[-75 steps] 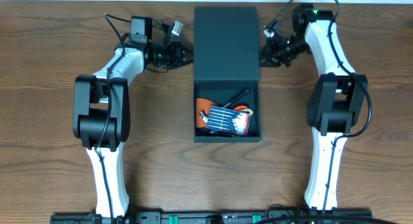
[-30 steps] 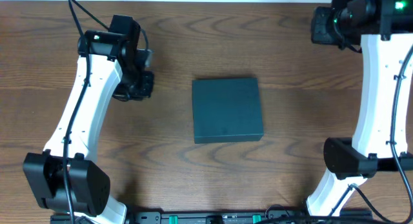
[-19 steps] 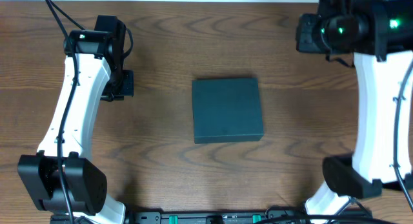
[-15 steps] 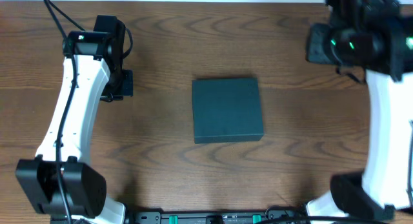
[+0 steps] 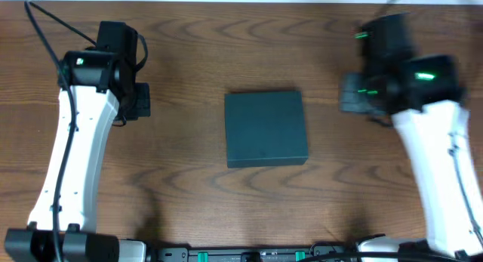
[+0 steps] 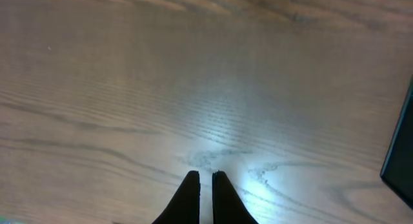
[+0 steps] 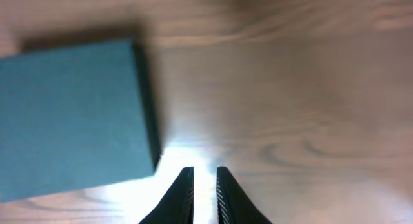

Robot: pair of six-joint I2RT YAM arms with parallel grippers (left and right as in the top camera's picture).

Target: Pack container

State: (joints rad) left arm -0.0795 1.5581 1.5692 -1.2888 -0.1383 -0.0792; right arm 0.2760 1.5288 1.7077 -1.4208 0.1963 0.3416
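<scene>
At the middle of the tabletop lay the container, lid down flat, with an arm well clear on each side. The left tool hung closed and empty over bare wood. The right tool was nearly closed, a slim gap between its fingers, gripping nothing.

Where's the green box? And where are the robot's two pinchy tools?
box [image 5: 266, 129], overhead view, middle of its closed lid.
left tool [image 6: 205, 175], left wrist view, between its two fingertips.
right tool [image 7: 204, 169], right wrist view, between its two fingertips.
</scene>
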